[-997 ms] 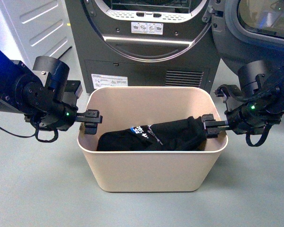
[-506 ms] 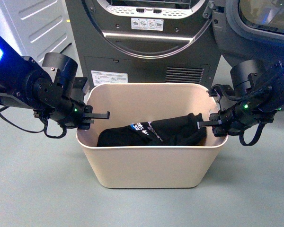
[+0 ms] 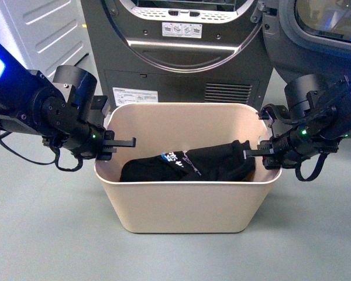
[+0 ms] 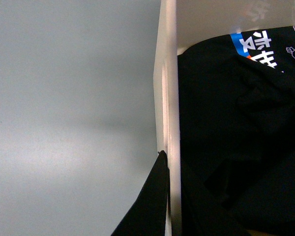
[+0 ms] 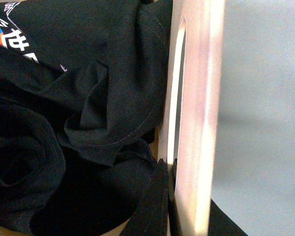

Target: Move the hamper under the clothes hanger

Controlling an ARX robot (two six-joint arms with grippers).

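Note:
The beige hamper stands on the grey floor in front of the dark grey dryer, with black clothes inside. My left gripper is shut on the hamper's left rim. My right gripper is shut on its right rim. In the left wrist view the left gripper pinches the hamper's wall, with the black garment beside it. In the right wrist view the right gripper clamps the rim near a handle slot. The clothes hanger is out of view.
The dark grey dryer stands right behind the hamper, with its door open at the right. A white panelled cabinet is at the back left. Grey floor lies to both sides and in front.
Since a second ago the hamper and dryer have shifted slightly up in the front view, and both arms have changed pose at the rim. Little has moved in the last half second.

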